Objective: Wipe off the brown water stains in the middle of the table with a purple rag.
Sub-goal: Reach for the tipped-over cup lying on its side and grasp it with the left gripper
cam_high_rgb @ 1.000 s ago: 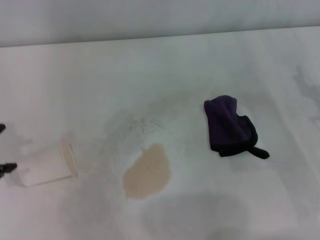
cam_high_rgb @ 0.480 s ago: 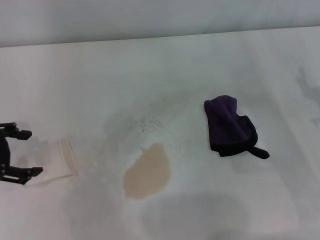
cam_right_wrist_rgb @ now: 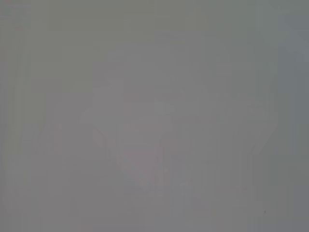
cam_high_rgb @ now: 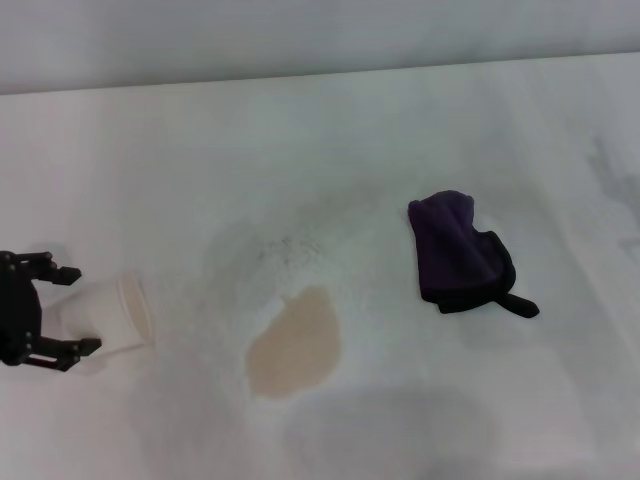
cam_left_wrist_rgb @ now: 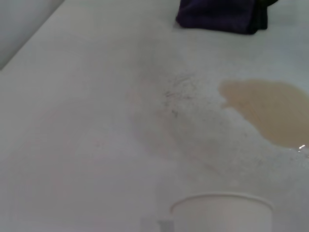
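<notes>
— Where's the left gripper?
— At nine o'clock on the table, fingers spread either side of the tipped paper cup.
— And the task things?
— The brown water stains sit at centre; the purple rag lies at three o'clock, well apart, bare white surface between and around them.

Your right wrist view gives only a featureless grey blur, so nothing can be made out there. In your left wrist view the purple rag and the paper cup are cut by the frame edges
</notes>
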`<act>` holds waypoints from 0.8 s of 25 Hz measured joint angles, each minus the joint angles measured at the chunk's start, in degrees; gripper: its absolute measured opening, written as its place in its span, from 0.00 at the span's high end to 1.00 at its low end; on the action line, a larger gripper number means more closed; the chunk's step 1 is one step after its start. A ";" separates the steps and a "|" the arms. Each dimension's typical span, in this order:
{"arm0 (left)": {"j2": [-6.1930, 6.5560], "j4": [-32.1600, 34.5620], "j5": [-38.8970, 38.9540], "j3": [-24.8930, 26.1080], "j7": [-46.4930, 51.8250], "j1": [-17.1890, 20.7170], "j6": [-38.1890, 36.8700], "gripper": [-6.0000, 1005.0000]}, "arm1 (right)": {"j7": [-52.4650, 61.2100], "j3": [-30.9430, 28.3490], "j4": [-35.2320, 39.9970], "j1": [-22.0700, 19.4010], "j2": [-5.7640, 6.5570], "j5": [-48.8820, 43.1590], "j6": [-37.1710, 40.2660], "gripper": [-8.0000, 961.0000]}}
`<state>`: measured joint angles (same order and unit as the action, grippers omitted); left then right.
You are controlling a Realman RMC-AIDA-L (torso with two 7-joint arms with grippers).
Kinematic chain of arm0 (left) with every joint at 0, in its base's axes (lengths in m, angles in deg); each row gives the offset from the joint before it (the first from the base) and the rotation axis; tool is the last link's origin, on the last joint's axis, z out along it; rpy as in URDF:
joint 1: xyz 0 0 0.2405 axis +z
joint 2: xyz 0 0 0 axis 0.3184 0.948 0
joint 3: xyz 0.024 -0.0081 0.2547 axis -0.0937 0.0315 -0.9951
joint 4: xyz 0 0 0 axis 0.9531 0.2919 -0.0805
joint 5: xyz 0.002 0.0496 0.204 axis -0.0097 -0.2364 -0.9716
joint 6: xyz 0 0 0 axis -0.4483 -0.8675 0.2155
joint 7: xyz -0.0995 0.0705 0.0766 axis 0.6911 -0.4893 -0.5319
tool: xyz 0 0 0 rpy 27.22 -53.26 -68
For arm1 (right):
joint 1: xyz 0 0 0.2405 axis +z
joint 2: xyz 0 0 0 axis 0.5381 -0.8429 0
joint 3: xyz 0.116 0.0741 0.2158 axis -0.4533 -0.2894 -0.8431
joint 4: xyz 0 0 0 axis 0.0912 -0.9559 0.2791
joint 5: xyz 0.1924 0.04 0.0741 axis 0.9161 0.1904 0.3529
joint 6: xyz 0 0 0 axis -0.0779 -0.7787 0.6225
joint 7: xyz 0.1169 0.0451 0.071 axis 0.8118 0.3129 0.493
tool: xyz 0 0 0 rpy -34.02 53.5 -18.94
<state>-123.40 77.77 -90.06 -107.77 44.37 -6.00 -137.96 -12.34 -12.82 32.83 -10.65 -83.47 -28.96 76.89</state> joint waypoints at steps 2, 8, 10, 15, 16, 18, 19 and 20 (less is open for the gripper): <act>-0.07 -0.77 0.09 0.08 -0.63 -0.18 0.40 0.11 | 0.00 0.00 -0.16 -0.01 -0.01 0.01 0.05 0.16; -0.39 -4.37 0.28 0.05 -2.06 -1.78 2.07 0.11 | 0.00 0.06 -0.44 -0.03 -0.01 -0.16 0.00 0.16; -0.38 -6.63 0.11 0.01 -2.66 -2.57 2.56 0.11 | 0.00 0.08 -0.74 -0.03 -0.02 -0.18 -0.17 0.16; -0.34 -9.03 0.05 0.00 -3.67 -3.23 3.93 0.11 | -0.02 0.02 -1.12 -0.15 -0.01 -0.21 -0.15 0.16; -0.37 -9.11 0.05 0.00 -3.88 -3.23 4.19 0.11 | -0.02 0.01 -1.12 -0.17 -0.01 -0.21 -0.15 0.16; -0.45 -9.17 0.07 0.10 -4.47 -3.14 4.63 0.11 | -0.04 0.00 -1.12 -0.18 -0.01 -0.21 -0.35 0.16; -0.47 -9.18 0.18 0.19 -4.75 -3.08 4.72 0.11 | -0.04 0.00 -1.12 -0.19 -0.01 -0.21 -0.43 0.16; -0.50 -9.20 0.46 0.28 -5.08 -3.03 4.76 0.11 | -0.04 0.00 -1.12 -0.19 -0.01 -0.21 -0.49 0.16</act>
<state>-123.90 68.58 -89.60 -107.50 39.29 -9.03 -133.20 -12.39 -12.82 31.72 -10.84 -83.48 -29.18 76.40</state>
